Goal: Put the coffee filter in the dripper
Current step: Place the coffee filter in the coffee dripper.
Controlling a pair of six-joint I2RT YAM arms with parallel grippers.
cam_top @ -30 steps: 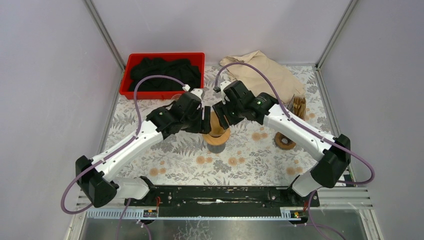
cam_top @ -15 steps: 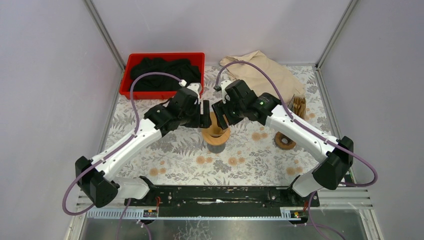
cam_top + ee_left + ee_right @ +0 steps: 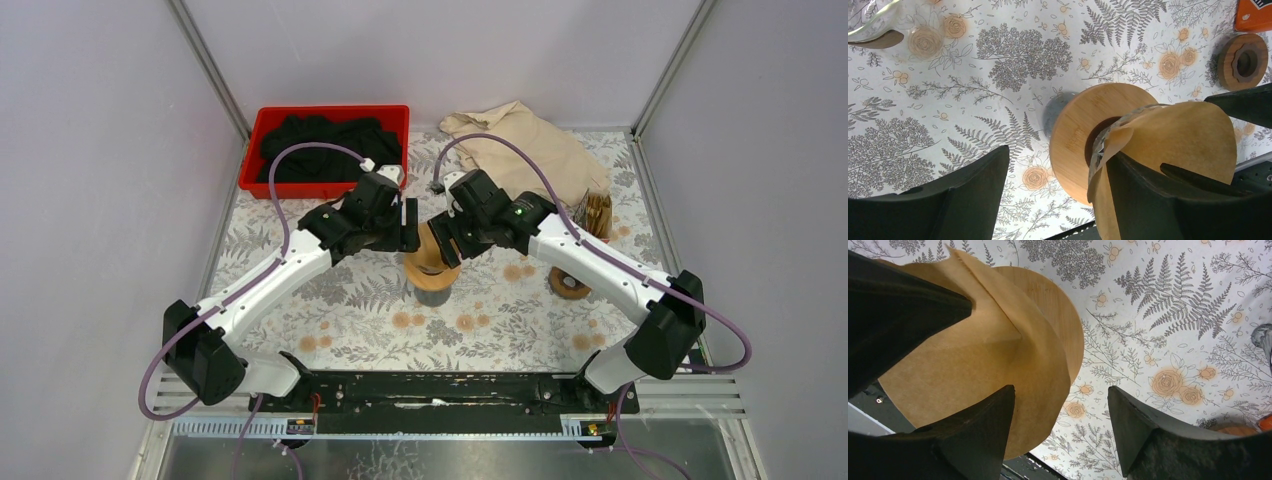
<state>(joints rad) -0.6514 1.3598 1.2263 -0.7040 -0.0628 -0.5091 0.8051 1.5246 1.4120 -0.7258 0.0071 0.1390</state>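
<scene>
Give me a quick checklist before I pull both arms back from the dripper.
1. Left gripper open, nothing between its fingers: ok.
2. Right gripper open, nothing between its fingers: ok.
3. Filter over the dripper: ok.
4. Filter seated fully down inside the dripper: cannot tell.
5. Filter clear of both grippers: cannot tell; it lies close against their inner fingers.
6. Dripper upright: ok.
</scene>
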